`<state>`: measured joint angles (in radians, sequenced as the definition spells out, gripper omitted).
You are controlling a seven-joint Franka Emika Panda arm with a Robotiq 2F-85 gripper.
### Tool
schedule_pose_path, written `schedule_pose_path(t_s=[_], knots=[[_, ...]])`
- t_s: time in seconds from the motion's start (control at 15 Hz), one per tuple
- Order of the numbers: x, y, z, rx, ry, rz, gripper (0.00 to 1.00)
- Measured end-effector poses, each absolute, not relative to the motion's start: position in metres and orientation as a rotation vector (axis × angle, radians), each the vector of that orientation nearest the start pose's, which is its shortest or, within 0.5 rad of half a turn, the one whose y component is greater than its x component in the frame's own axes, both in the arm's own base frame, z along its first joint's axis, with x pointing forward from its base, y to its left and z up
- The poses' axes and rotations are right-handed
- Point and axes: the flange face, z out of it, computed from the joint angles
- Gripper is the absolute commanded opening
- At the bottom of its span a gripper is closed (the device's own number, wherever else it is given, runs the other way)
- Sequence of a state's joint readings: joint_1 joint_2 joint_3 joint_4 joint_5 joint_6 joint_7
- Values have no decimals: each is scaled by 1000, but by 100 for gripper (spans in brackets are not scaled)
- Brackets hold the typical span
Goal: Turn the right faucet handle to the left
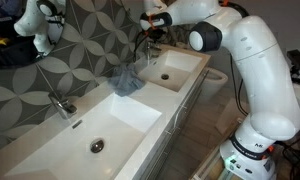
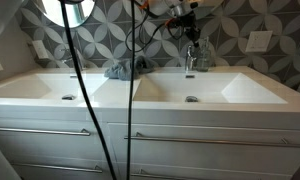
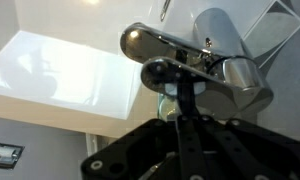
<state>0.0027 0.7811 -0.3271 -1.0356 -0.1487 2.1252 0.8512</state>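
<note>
My claw [image 3: 180, 92]: its fingers are pressing together in the wrist view, with nothing showing between them. The black linkages are closing in to one narrow bar.

Claw tips: they are pointing down beside the right faucet handle [image 3: 155, 43]. I cannot tell whether they are touching it.

Right faucet handle: it is sitting on top of the slim chrome tap [image 2: 190, 58] behind the smaller basin [image 1: 180, 66]. In the wrist view the lever is stretching leftward from the tap body and gleaming above the white basin.

My arm [image 1: 252, 70]: it is rising from its base beside the vanity and bending over the smaller basin. My claw is hanging right at the tap in both exterior views.

Long basin [image 1: 100, 125]: it is lying well apart from my claw. Its own chrome tap [image 1: 60, 104] is standing at the back edge, and a round drain [image 1: 97, 146] is showing in its floor.

Cloth [image 1: 127, 82]: a crumpled blue-grey cloth is resting on the white tabletop [image 2: 110, 85] between the two basins, against the patterned wall tiles [image 1: 85, 40].

Cable [image 2: 85, 100]: a black cable is hanging across the front of an exterior view.

Drawers [image 2: 200, 140]: pale fronts with long bar pulls are running beneath the tabletop.
</note>
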Motion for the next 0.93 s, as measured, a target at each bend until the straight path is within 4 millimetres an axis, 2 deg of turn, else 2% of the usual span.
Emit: schedule_pose_path(t_s=[0.93], knots=[[772, -142, 430, -2921, 1537, -598, 0]])
